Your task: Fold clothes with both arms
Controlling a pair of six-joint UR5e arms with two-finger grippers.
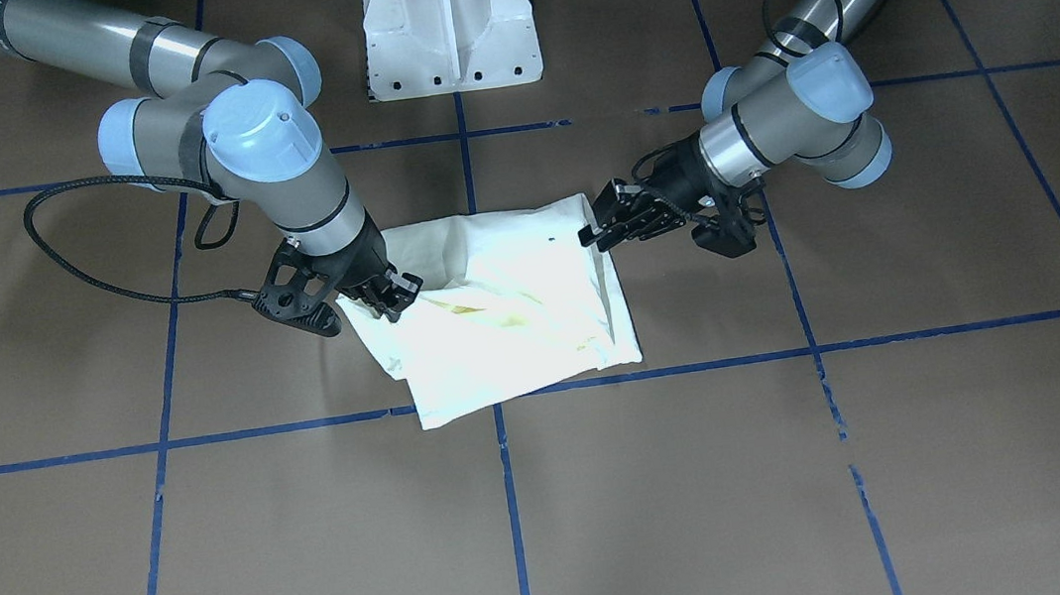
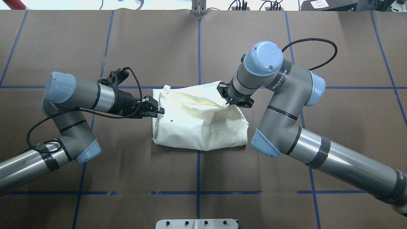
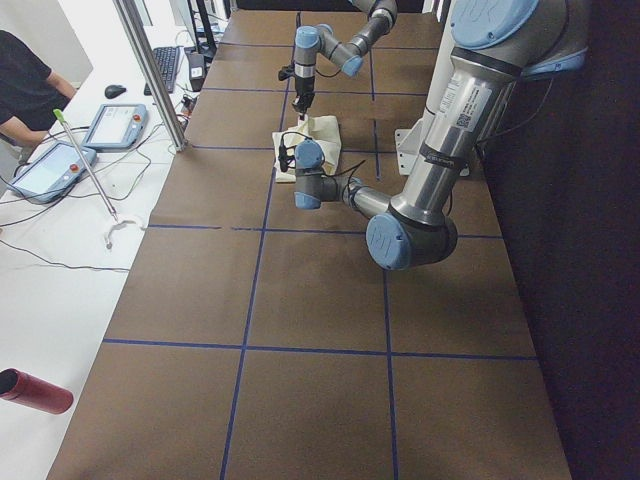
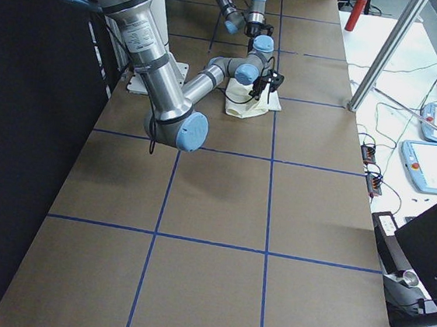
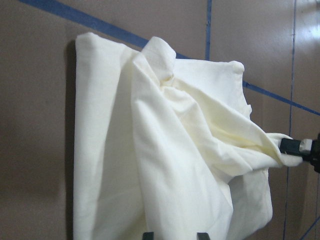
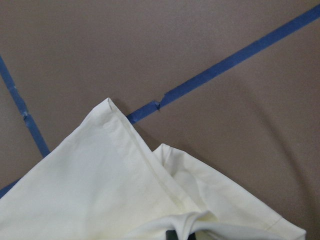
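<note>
A white base plate (image 2: 197, 223) sits at the near edge of a brown tabletop (image 2: 197, 171) marked into squares by blue tape lines (image 2: 203, 192). Two grey arms with pale blue joint caps reach forward from either side of it.

The left arm (image 2: 73, 95) comes in low from the left, its wrist tilted about halfway down. The left jaws point slantwise at the left edge of the shirt (image 2: 197, 127). In the left wrist view their two tips stand apart, with cloth directly ahead. Whether any cloth lies between them cannot be told.

The shirt, cream-white, lies in a loosely folded, rumpled bundle at the middle of the tabletop. It straddles the centre tape line, and its far edge lies along a cross line. Only plain cloth faces up.

The right arm (image 2: 286, 86) bends over from the right, its wrist pointing down at the shirt's far right corner. The right jaws are closed on a pinch of cloth there, and creases run across the shirt toward that point.

Beyond the tabletop's far edge stands a white desk (image 3: 60, 260). It carries two handheld control screens (image 3: 115, 125) and a keyboard (image 3: 165, 65), and a person in a black top (image 3: 25, 80) sits at it.
</note>
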